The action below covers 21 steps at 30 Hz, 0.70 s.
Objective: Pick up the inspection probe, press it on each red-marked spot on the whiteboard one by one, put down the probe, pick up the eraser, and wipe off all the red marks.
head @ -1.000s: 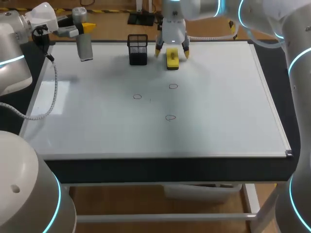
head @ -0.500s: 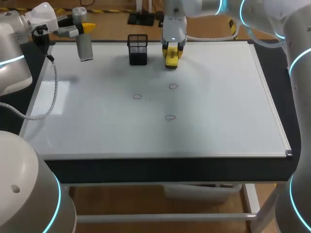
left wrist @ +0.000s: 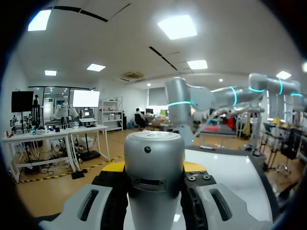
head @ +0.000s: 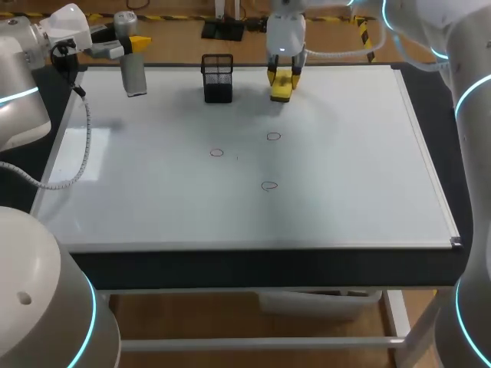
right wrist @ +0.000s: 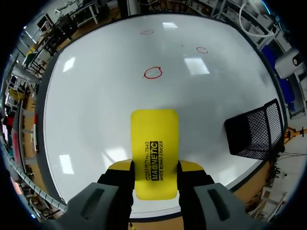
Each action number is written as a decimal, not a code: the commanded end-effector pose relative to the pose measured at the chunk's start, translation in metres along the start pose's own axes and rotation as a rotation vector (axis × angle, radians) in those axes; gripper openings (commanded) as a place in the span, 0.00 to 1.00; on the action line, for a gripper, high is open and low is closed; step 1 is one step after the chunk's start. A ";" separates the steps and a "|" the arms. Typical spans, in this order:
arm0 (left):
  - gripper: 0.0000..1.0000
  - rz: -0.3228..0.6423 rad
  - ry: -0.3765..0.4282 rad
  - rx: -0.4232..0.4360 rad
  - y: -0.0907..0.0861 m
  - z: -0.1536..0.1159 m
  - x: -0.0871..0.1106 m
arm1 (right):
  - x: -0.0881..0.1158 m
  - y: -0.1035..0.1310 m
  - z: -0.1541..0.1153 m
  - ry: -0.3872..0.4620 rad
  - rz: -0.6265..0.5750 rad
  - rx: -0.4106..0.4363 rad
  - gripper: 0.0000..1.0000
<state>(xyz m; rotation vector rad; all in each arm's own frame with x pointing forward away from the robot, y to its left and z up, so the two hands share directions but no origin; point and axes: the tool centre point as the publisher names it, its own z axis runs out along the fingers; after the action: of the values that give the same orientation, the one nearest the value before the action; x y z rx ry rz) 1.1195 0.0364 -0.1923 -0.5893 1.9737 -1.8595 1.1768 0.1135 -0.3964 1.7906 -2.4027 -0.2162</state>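
The yellow eraser (head: 282,84) hangs just above the whiteboard's (head: 345,169) far edge, with my right gripper (head: 283,75) shut on it. In the right wrist view the eraser (right wrist: 154,143) sticks out ahead between the yellow fingertips (right wrist: 119,167). Three red rings are drawn mid-board (head: 216,152) (head: 274,136) (head: 268,185); the nearest ring (right wrist: 152,73) lies ahead of the eraser. At the far left corner my left gripper (head: 129,44) holds the grey cylindrical probe (head: 134,73) above the board. The probe (left wrist: 154,177) fills the gap between that gripper's fingers.
A black mesh holder (head: 218,77) stands on the board's far edge, just left of the eraser, and shows beside my right gripper as the mesh holder (right wrist: 254,132). The board's raised frame (head: 430,176) runs along its right side.
My right gripper went from open around the eraser to shut on it, then lifted it slightly and carried it a little to the right. The left arm and probe stayed still.
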 end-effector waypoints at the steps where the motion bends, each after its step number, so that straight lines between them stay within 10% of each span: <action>1: 0.00 0.001 -0.003 0.001 0.000 0.000 0.001 | 0.013 -0.003 -0.015 0.006 0.031 -0.118 0.00; 21: 0.00 0.001 -0.003 0.001 0.000 0.000 0.001 | 0.090 0.018 -0.026 -0.013 0.341 0.038 0.00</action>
<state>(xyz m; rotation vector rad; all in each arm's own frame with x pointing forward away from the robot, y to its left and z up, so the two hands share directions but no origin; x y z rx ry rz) 1.1195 0.0363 -0.1924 -0.5895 1.9738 -1.8596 1.1627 0.0408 -0.3779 1.3325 -2.6023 -0.2563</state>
